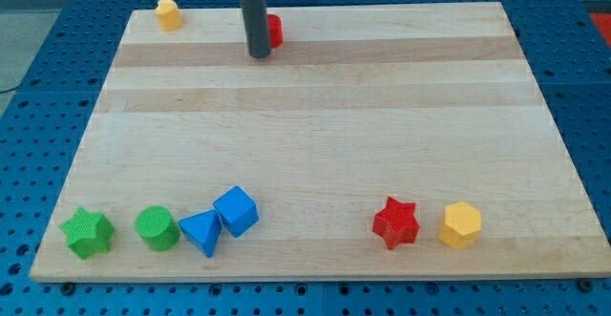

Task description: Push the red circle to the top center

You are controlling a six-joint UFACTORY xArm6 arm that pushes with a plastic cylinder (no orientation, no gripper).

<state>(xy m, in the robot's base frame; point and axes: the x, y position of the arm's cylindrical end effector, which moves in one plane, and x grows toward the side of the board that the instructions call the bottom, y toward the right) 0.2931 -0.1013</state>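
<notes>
The red circle (274,31) is met from the view's left by my tip (260,55), seemingly for a nudge toward top center; no fingers are fitted.

My rod (258,15) covers most of the red circle (275,31); I see only a sliver of it at the rod's 3 o'clock side, so whether my tip (260,54) touches it I cannot tell. The rod's upper part is cut off at 12 o'clock. The yellow block (168,14) at 11 o'clock is too small for me to name its shape.
</notes>
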